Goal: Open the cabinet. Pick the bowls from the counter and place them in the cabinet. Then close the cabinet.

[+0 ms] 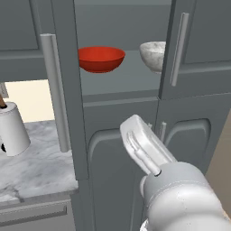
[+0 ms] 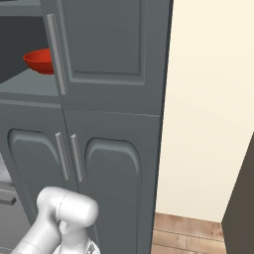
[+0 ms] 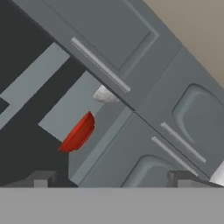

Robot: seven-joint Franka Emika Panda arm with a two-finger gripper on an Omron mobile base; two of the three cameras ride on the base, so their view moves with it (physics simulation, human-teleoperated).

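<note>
The cabinet (image 1: 122, 27) stands with its left door (image 1: 67, 90) swung wide open. Its right door (image 1: 198, 45) covers part of the opening. On the grey shelf inside sit both bowls: the red bowl (image 1: 101, 58) on the left and the marbled bowl (image 1: 152, 55) on the right, half hidden behind the right door's edge. The hand view, rolled, shows the red bowl (image 3: 78, 133) and a sliver of the marbled bowl (image 3: 105, 95). My gripper (image 3: 113, 179) is open and holds nothing, back from the cabinet front and below shelf level. The right base view catches the red bowl (image 2: 38, 60) beside the right door's handle (image 2: 57, 54).
The marble counter (image 1: 36, 162) lies to the left with a white utensil holder (image 1: 13, 128) on it, over a grey drawer front (image 1: 36, 216). Two arched lower doors (image 2: 109, 168) with short handles sit under the shelf. A cream wall (image 2: 208, 99) and wooden floor (image 2: 188, 233) lie to the right.
</note>
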